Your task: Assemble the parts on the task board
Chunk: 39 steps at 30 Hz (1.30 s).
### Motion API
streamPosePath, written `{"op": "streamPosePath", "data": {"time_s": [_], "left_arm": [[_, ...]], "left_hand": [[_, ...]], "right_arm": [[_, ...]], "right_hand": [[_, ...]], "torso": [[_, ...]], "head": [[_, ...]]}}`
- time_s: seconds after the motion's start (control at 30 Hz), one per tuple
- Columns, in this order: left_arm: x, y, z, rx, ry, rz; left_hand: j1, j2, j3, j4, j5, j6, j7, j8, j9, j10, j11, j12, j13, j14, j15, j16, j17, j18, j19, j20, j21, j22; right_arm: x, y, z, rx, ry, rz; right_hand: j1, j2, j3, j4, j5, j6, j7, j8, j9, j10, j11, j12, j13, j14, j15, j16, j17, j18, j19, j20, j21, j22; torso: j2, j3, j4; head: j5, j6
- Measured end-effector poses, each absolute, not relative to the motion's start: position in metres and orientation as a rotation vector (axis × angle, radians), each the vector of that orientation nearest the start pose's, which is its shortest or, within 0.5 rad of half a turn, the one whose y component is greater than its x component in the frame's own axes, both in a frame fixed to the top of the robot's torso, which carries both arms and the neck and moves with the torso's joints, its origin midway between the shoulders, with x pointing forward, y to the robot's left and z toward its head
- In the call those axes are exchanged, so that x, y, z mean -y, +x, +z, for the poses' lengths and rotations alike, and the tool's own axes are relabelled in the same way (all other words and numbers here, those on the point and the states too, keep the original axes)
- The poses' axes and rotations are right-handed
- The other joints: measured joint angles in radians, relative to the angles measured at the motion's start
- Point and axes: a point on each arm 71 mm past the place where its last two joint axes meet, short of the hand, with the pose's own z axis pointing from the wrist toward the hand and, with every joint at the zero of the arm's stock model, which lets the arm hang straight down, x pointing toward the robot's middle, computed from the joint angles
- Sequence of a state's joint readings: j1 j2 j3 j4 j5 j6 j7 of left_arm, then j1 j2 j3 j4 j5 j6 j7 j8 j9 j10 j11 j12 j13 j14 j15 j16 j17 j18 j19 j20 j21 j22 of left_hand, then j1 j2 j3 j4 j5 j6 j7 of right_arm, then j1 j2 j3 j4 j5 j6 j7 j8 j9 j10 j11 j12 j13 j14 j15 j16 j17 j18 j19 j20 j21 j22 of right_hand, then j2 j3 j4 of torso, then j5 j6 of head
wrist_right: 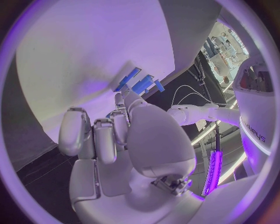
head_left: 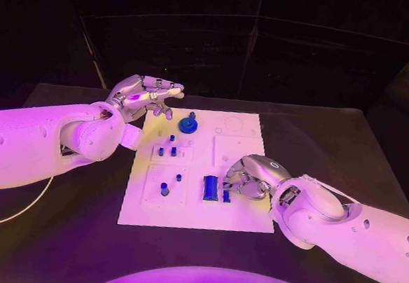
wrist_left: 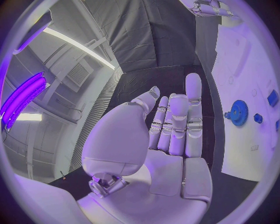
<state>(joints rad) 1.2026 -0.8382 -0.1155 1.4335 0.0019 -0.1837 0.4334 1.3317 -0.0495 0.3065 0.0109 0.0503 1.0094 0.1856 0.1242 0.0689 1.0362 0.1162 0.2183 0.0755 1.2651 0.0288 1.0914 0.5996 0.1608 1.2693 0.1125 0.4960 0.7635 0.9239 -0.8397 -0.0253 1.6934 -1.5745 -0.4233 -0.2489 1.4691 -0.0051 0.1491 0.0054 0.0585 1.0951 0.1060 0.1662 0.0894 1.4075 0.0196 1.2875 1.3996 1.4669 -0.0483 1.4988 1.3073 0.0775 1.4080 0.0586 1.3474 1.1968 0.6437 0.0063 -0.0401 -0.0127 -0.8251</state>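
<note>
Nearest on the black bench [head_left: 347, 142]: right robot hand [head_left: 248, 177], lowered over the near right part of the white task board [head_left: 225, 215], fingers curled downward close beside a flat blue block [head_left: 211, 187] lying on the board. Cannot tell whether those fingers pinch anything; in the right wrist view the right robot hand [wrist_right: 116, 140] reaches toward several blue pieces [wrist_right: 140, 84] on the white plate, fingertips bent in near them, contact hidden.

Left of the block, at the board's near left, a small blue peg [head_left: 165, 190] standing upright, another peg [head_left: 178, 178] just beyond it. Farther on, three short blue pegs [head_left: 166, 151] grouped around the board's left middle.

Beyond these, a round blue gear [head_left: 187, 124] sitting on the far left part of the board; seen too from the left wrist as a toothed blue disc [wrist_left: 238, 112] on the white plate [wrist_left: 242, 154].

Farthest: left robot hand [head_left: 146, 96], raised at the board's far left corner, just beside the gear, apart from it. Fingers extended and slightly separated, holding nothing, as the left wrist view confirms [wrist_left: 169, 135].
</note>
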Motion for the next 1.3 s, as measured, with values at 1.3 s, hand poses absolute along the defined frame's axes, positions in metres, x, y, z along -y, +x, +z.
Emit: {"op": "streamPosePath", "data": {"time_s": [1.3], "left_arm": [[-0.233,0.510,-0.213,-1.455,-1.128,-1.540]], "left_hand": [[-0.005,0.005,-0.062,0.010,0.000,-0.014,0.007,0.012,0.000,-0.027,0.022,0.024,-0.008,-0.315,0.056,-0.444,-0.304,0.000,-0.280,0.068,-0.281,-0.189]], "right_arm": [[0.219,0.452,-0.246,-1.609,0.592,1.069]], "right_hand": [[-0.027,-0.014,-0.020,0.020,0.097,-0.151,0.083,-0.085,-0.022,-0.474,0.088,-0.824,-0.752,-0.311,0.077,-0.888,-0.733,0.102,-0.425,0.063,-0.700,-0.729]], "torso": [[-0.041,-0.0170,0.0025]], "head": [[-0.036,0.086]]}}
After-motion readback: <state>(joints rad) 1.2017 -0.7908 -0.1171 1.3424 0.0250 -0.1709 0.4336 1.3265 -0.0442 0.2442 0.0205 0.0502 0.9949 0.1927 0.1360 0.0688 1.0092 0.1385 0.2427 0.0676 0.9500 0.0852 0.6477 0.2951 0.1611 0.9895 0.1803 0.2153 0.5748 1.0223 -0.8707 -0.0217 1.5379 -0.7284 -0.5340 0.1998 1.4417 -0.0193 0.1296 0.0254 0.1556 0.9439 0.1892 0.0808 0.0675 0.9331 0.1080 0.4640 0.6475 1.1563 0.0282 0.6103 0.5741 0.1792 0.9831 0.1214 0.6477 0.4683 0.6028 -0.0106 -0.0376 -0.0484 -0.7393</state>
